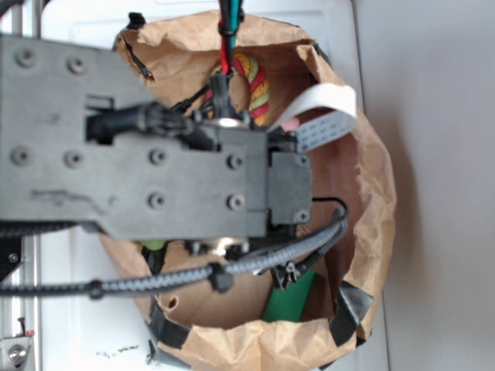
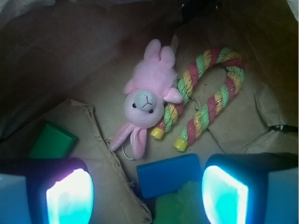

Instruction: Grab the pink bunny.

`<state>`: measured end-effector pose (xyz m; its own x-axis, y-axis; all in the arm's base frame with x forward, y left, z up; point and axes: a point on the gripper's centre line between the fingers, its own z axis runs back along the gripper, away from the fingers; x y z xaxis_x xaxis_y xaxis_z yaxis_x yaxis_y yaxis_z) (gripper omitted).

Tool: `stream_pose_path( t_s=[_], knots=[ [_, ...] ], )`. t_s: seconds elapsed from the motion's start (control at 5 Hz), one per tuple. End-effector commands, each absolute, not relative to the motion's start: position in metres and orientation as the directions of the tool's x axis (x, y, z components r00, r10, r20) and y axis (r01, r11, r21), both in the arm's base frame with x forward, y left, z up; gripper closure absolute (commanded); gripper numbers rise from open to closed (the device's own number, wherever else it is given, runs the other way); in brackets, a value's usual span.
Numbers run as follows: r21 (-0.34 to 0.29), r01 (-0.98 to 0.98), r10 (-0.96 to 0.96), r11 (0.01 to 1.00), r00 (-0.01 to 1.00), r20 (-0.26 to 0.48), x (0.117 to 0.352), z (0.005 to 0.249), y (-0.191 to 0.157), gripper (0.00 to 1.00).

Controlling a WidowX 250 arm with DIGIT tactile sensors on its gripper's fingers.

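The pink bunny [image 2: 147, 95] lies on the floor of a brown paper bag [image 1: 371, 201] in the wrist view, face up, its two ears pointing toward the bottom of the picture. My gripper [image 2: 147, 196] hangs above the bag floor, open, with its two glowing pads [image 2: 70, 198] wide apart and nothing between them. The bunny sits ahead of the fingertips, apart from them. In the exterior view my arm covers the bag's middle and hides the bunny.
A striped rope toy [image 2: 205, 100] lies right beside the bunny. A blue block [image 2: 170, 175] and a yellow-green plush toy [image 2: 180, 207] sit between the pads, lower down. A green block [image 2: 51, 140] rests at left. Bag walls enclose all sides.
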<state>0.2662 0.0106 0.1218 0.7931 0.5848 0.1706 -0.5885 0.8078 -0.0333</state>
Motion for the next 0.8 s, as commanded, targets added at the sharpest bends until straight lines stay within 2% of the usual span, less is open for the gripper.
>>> stream_pose_path(
  t_s=[0.0,0.2,0.6],
  knots=[
    [-0.034,-0.621,0.613,0.783,0.76,0.214,0.29,0.119,0.028,0.0],
    [0.001,-0.652,0.634,0.758,0.737,0.235,0.3,0.106,0.035,0.0],
    [-0.007,-0.667,0.645,0.745,0.717,0.264,0.299,0.093,0.048,0.0]
  ],
)
